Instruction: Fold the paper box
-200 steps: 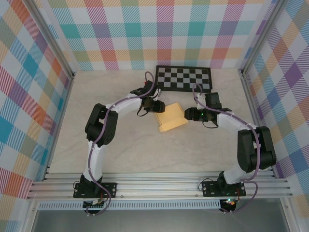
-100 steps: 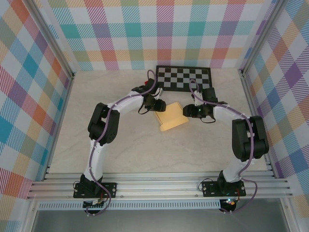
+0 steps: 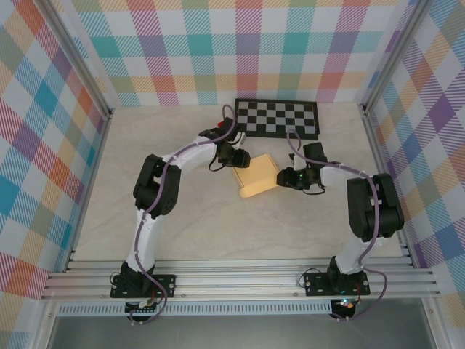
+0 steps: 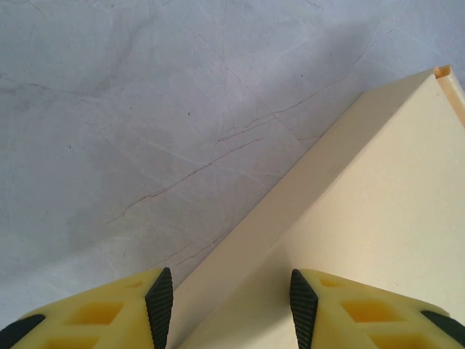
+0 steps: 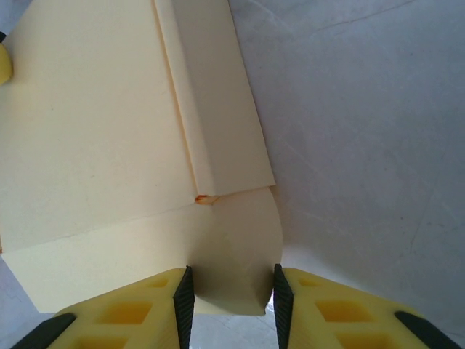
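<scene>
right end effector (image 5: pixel 231 289) | sliding toward 6 o'clock | jaws narrowing at 3 o'clock edge of paper box (image 5: pixel 94 131)

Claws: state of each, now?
Left claw: open, straddling the paper box edge.
Right claw: open, box flap in its gap.

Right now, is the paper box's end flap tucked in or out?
Out: the rounded flap extends untucked past the folded wall of the paper box.
</scene>
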{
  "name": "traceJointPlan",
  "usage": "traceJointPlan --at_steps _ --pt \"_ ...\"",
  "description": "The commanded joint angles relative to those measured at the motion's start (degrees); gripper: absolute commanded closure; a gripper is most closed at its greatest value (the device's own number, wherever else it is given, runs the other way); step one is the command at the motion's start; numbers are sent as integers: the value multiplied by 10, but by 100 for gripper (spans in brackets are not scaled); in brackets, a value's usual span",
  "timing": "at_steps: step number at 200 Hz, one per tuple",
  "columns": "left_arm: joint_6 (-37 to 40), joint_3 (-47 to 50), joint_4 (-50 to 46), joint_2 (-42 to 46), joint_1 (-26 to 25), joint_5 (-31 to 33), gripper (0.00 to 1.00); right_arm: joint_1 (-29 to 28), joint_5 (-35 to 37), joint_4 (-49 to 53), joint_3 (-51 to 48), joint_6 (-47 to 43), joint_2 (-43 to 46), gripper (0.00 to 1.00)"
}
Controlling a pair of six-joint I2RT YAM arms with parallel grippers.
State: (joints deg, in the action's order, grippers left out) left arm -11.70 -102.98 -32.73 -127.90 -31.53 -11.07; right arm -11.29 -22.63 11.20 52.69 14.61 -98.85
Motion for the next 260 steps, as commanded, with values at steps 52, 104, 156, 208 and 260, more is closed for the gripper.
traceJointPlan --at_steps 52,104,156,208,260 --pt "27 3 -21 -27 -4 -11 51 1 -20 -53 -22 3 -1 68" --pt "48 -29 -42 -29 -1 6 51 1 36 17 -11 -7 54 56" --pt "68 -32 -42 -33 1 -1 51 2 55 65 27 -42 78 54" --pt "105 -96 -52 -52 2 2 46 1 45 56 106 -59 -7 53" --pt "22 -160 -56 -14 33 77 30 -3 37 42 116 -25 -32 54"
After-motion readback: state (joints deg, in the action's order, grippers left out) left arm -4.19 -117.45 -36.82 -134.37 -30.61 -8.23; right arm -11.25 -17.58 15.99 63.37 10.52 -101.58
